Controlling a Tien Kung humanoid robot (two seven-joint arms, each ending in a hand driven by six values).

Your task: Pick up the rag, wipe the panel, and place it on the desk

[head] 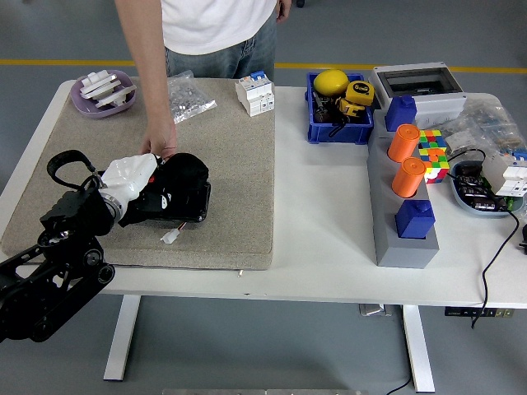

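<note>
White table, grey mat point(239, 164) on its left part. Left hand point(132, 183) presses the black rag point(177, 177) onto the panel point(188, 207) — fingers wrapped in cloth, look clenched on it. Panel's long axis runs left-right; rag sits at its right end. A person's hand point(160, 141) steadies the far edge. Blue bin point(313, 115) holds a yellow tape measure point(359, 92); purple dish point(86, 103) holds white parts.

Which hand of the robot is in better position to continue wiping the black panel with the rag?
The left. The left hand already presses the black rag on the panel, while a person's hand steadies its far edge. The right arm is out of view.
</note>
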